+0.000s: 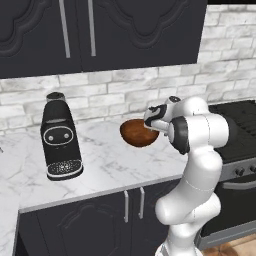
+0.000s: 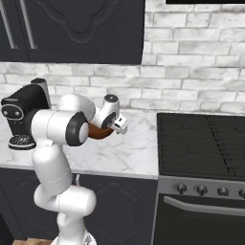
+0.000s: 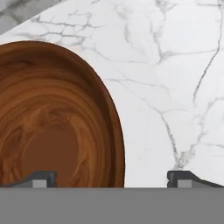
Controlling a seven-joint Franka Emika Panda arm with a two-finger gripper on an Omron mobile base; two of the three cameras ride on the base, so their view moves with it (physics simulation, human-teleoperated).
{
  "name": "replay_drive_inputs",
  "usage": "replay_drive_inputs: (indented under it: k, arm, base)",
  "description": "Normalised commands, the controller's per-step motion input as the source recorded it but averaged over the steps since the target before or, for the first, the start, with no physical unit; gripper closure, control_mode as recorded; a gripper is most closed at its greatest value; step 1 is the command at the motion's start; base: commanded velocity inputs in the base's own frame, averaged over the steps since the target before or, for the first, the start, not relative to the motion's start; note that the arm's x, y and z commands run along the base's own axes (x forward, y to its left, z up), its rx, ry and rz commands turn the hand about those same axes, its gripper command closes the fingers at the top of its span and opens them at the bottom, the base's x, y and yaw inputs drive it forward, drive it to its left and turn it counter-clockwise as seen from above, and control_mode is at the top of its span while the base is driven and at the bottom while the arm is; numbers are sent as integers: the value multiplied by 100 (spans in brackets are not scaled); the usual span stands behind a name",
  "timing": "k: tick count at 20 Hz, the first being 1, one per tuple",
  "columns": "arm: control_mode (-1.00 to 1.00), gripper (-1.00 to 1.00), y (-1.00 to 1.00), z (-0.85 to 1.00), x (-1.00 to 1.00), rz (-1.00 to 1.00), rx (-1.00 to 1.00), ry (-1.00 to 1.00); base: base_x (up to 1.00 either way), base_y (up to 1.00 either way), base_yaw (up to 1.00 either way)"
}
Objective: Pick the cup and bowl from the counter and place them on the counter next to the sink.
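While the claw [image 3: 112, 177] hung spread wide above the table [image 3: 175, 87], holding nothing, the bowl's [image 3: 52, 122] right rim ran between its tips, one over the bowl's inside, one over bare marble. Open marble lay beyond that rim; the coffee machine [image 1: 60, 137] stood well apart.

One bowl [image 1: 137, 133], one coffee machine [image 1: 60, 137], one stovetop [image 2: 201, 143], one counter [image 1: 110, 165].
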Motion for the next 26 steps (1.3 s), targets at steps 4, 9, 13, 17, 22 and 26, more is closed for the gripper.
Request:
replay_drive_inputs:
  k: [4, 9, 13, 17, 22, 26]
  arm:
    - [-100, -100, 0, -18, 18, 0, 0, 2]
    - [-100, -100, 0, -18, 10, 0, 0, 2]
    - [-100, -100, 5, -18, 2, 0, 0, 0]
    - [-100, -100, 1, 0, 0, 0, 0, 0]
    - [-100, 100, 0, 0, 0, 0, 0, 0]
    - [-100, 100, 0, 0, 0, 0, 0, 0]
  base:
    - [0, 0, 0]
    - [0, 0, 0]
    - [0, 0, 0]
    - [0, 0, 0]
    - [0, 0, 0]
    - [0, 0, 0]
